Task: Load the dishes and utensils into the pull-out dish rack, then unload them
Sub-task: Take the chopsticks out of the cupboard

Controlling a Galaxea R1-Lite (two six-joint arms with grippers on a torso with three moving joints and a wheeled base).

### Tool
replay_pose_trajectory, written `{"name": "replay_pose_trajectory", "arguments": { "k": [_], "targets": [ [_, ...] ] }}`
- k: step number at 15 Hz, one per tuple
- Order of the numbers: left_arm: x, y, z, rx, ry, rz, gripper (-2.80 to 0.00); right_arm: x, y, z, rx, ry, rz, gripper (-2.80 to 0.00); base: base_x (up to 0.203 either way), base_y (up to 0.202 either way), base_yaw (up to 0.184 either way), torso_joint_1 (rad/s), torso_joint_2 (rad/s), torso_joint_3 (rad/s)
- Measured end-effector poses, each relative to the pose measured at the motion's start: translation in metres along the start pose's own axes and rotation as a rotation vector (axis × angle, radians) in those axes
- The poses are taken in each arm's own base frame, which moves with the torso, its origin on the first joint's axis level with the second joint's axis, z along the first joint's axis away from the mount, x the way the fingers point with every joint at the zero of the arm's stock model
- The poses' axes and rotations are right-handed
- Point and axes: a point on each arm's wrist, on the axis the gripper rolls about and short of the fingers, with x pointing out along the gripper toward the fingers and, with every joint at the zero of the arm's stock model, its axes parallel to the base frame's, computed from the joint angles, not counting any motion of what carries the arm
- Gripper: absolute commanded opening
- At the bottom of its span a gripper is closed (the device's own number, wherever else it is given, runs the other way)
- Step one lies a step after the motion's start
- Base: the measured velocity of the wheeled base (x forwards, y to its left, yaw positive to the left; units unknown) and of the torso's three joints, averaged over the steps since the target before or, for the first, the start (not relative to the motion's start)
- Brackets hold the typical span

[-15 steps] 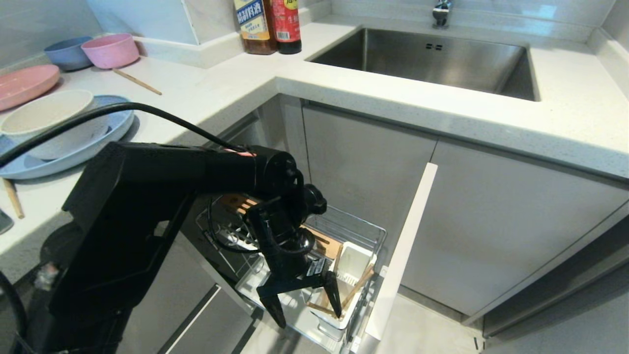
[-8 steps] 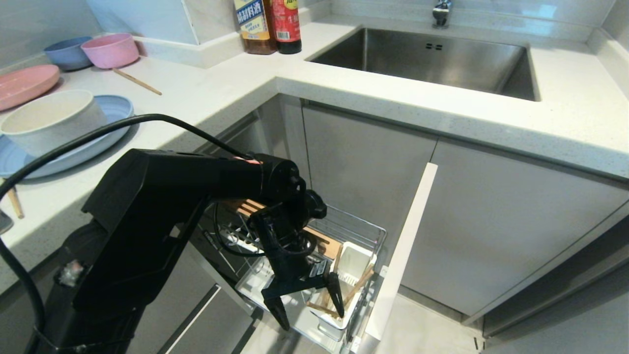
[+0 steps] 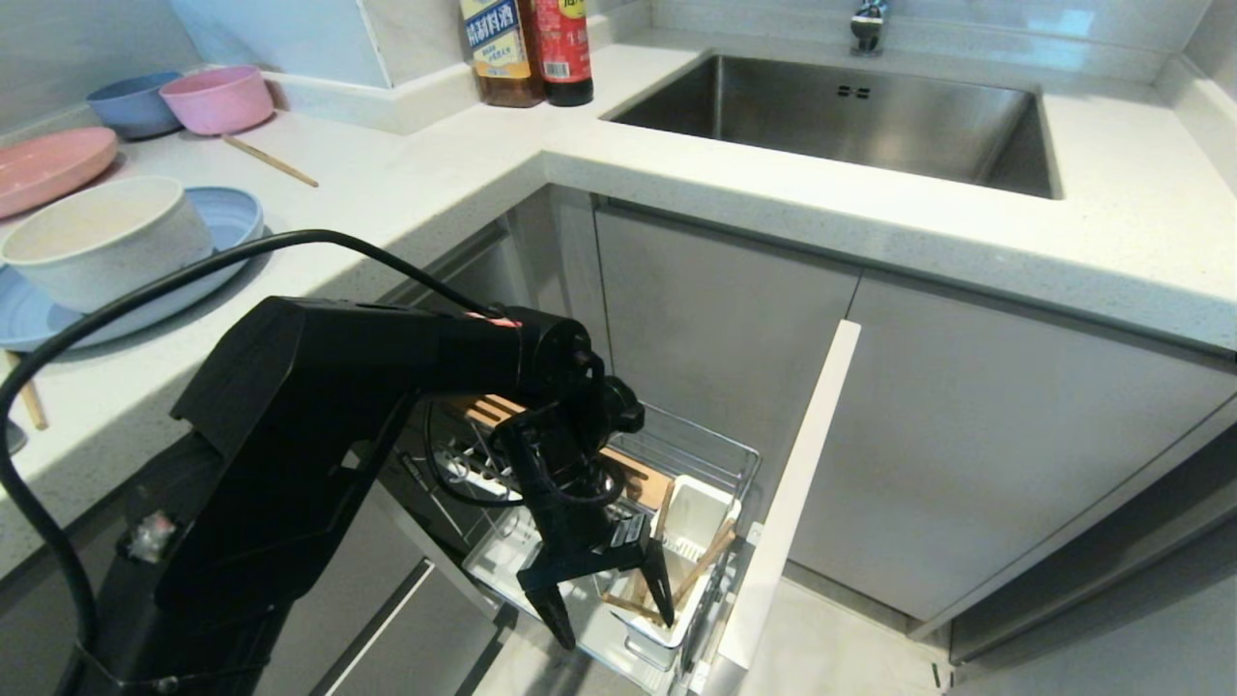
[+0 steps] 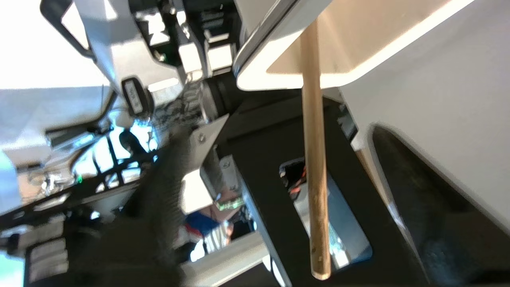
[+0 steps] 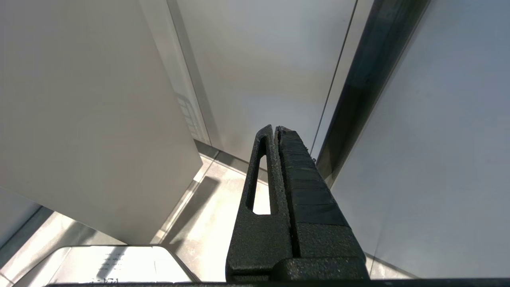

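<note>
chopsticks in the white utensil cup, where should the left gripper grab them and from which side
Grip the chopsticks near their upper ends, which lean out above the utensil cup rim; the lower parts sit inside. Come from above, since the cup and the wire rack wall them in. The left gripper, open, hangs beside the cup.

Light-wood chopsticks (image 3: 701,565) lean in the pulled-out rack's (image 3: 696,449) white cup (image 3: 691,527).
</note>
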Motion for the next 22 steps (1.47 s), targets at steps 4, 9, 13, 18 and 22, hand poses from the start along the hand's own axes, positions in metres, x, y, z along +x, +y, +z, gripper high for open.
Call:
{"name": "replay_pose_trajectory", "arguments": {
  "k": [4,9,13,18,22],
  "targets": [
    [-0.002,0.000,-0.001,0.004,-0.010,0.001,-2.80,0.000,0.000,0.000,0.000,0.000,0.000,-2.80,0.000,0.000,0.000,0.000,0.00,0.000],
    [-0.005,-0.003,-0.004,0.001,-0.019,-0.004,-2.80,0.000,0.000,0.000,0.000,0.000,0.000,-2.80,0.000,0.000,0.000,0.000,0.00,0.000],
    [-0.008,-0.006,-0.008,0.004,-0.027,-0.007,-2.80,0.000,0.000,0.000,0.000,0.000,0.000,-2.80,0.000,0.000,0.000,0.000,0.00,0.000],
    [-0.020,-0.018,-0.034,-0.045,-0.014,0.009,-2.80,0.000,0.000,0.000,0.000,0.000,0.000,-2.80,0.000,0.000,0.000,0.000,0.00,0.000],
    [-0.038,-0.028,-0.068,-0.031,-0.033,0.072,-2.80,0.000,0.000,0.000,0.000,0.000,0.000,-2.80,0.000,0.000,0.000,0.000,0.00,0.000]
  ]
}}
